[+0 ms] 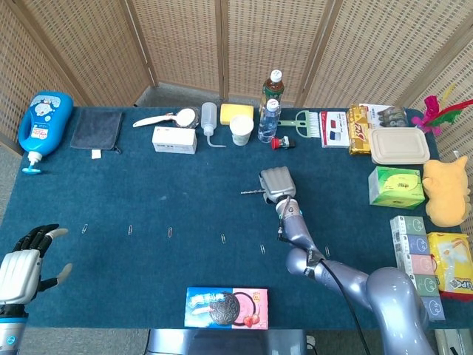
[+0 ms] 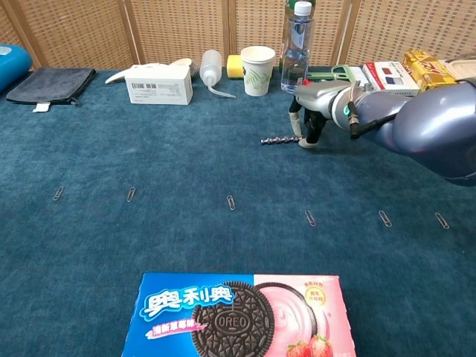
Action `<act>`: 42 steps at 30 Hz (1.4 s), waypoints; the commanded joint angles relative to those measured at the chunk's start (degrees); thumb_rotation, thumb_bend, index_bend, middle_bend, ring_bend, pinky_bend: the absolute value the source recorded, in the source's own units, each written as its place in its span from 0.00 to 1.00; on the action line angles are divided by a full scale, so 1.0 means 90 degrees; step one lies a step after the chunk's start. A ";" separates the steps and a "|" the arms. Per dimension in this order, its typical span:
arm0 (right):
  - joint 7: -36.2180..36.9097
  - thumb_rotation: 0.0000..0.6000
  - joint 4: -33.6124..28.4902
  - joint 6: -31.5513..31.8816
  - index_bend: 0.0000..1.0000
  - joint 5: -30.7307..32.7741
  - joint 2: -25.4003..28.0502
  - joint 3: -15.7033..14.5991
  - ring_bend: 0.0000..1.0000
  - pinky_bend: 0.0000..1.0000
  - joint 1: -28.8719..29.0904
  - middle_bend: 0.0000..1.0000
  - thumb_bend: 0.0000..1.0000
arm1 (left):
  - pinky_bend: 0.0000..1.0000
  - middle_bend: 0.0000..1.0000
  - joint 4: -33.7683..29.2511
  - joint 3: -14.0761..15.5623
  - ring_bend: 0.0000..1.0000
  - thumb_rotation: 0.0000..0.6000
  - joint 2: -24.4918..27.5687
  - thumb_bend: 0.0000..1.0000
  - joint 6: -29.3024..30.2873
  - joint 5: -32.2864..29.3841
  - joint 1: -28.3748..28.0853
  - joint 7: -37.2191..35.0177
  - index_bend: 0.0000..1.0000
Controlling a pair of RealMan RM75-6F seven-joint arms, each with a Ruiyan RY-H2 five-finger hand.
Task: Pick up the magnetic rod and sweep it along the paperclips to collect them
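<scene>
Right hand pinches the rod at its right end, far centre of the tabletop. Left hand hovers spread, holding nothing. Paperclips in the near row remain uncollected; sweeping not begun.

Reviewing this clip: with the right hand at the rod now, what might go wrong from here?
The right hand seems to grip only one end of the magnetic rod, so it may slip or tilt when lifted. The paperclips lie in a long row toward the table's left edge, so the farthest may be hard to reach. The cookie box sits just in front of the row and could be bumped in a low sweep.
</scene>
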 commanded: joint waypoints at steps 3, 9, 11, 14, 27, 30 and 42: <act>-0.0140 1.00 -0.0124 0.0074 0.51 0.0125 0.0018 0.0047 0.98 0.89 0.0096 0.82 0.37 | 0.19 0.19 0.0034 0.0006 0.14 1.00 -0.0008 0.43 -0.0008 -0.0016 0.0012 -0.0037 0.24; -0.0311 1.00 -0.0012 0.0070 0.52 0.0318 -0.0066 0.0035 0.98 0.89 0.0181 0.82 0.37 | 0.19 0.19 0.0082 0.0013 0.14 1.00 -0.0007 0.43 -0.0003 -0.0026 0.0032 -0.0095 0.23; -0.0368 1.00 0.0040 0.0075 0.52 0.0362 -0.0088 0.0016 0.98 0.89 0.0194 0.82 0.37 | 0.19 0.19 0.0102 0.0014 0.14 1.00 -0.0008 0.43 -0.0002 -0.0029 0.0038 -0.0116 0.23; -0.0411 1.00 0.0083 0.0074 0.52 0.0417 -0.0108 -0.0004 0.98 0.89 0.0192 0.82 0.37 | 0.19 0.19 0.0134 0.0016 0.14 1.00 -0.0014 0.43 -0.0007 -0.0032 0.0044 -0.0154 0.23; -0.0651 1.00 0.0238 0.0009 0.55 0.0608 -0.0151 -0.0062 0.98 0.89 0.0245 0.82 0.38 | 0.19 0.19 0.0162 0.0030 0.13 1.00 -0.0018 0.43 0.0035 -0.0011 0.0088 -0.0203 0.23; -0.0721 1.00 0.0238 -0.0001 0.56 0.0666 -0.0154 -0.0075 0.98 0.89 0.0258 0.82 0.39 | 0.19 0.19 0.0165 0.0035 0.13 1.00 -0.0013 0.43 0.0038 -0.0007 0.0096 -0.0211 0.23; -0.0577 1.00 -0.0346 0.0270 0.69 0.0550 0.0173 -0.0009 0.99 0.89 0.0141 0.85 0.47 | 0.19 0.19 0.0164 0.0028 0.13 1.00 -0.0015 0.43 0.0063 0.0042 0.0104 -0.0228 0.22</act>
